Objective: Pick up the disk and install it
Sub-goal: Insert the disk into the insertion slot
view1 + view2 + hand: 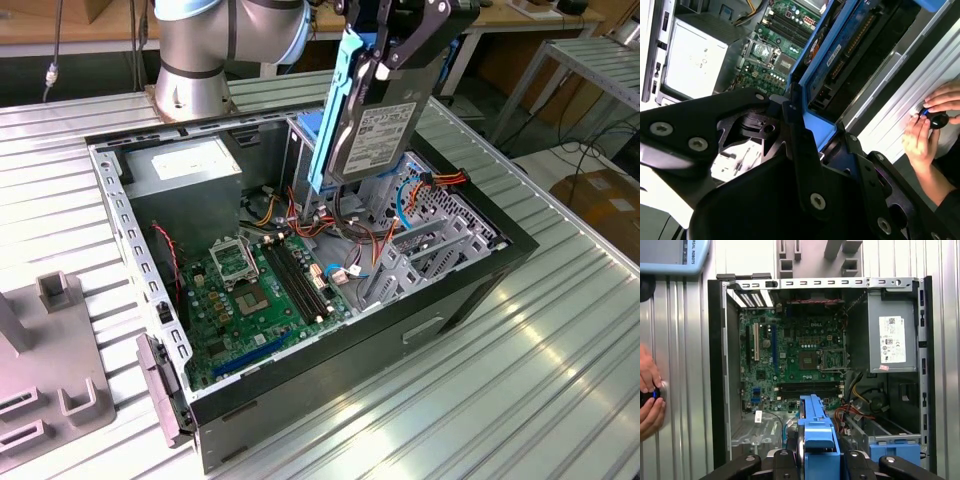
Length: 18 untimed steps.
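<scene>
Two black fingers (pixel 385 60) clamp one blue-railed disk (pixel 378 135) above one open computer case (pixel 400 335).

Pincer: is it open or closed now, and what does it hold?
Pincer: closed on the disk, held above the open computer case.

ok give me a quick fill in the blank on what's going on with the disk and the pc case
1. The tool is shut on the flat silver-grey metal disk with blue plastic side rails, holding it ____ the open black computer case.
2. The large circuit board inside that case is ____ in colour.
3. The grey metal power supply box in the case carries a ____ sticker.
Missing words: above; green; white.
</scene>
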Available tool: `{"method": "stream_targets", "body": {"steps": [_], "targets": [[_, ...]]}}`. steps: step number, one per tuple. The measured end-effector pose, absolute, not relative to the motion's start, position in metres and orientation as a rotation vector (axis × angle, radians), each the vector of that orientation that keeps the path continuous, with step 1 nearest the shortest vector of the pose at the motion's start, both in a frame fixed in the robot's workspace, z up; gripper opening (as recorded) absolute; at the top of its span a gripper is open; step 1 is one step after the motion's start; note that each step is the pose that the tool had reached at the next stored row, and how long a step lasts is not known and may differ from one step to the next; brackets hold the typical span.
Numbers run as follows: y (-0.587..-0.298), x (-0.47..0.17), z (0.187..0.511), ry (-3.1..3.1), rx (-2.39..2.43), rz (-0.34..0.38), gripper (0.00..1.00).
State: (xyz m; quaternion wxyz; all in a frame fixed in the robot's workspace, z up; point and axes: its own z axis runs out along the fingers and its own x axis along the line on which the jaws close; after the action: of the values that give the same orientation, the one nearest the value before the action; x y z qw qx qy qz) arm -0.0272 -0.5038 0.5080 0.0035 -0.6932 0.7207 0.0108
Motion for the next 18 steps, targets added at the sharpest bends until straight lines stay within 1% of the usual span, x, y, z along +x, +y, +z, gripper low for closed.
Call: {"method": "stream_targets", "body": {"steps": [5, 10, 18], "targets": [[-0.515, -0.026, 0.508, 2.259, -2.173, 0.034, 0.37], [-0.533, -0.018, 0.507, 2.259, -2.173, 0.034, 0.37], [-0.537, 0.006, 0.506, 2.259, -2.173, 0.034, 0.37]]}}
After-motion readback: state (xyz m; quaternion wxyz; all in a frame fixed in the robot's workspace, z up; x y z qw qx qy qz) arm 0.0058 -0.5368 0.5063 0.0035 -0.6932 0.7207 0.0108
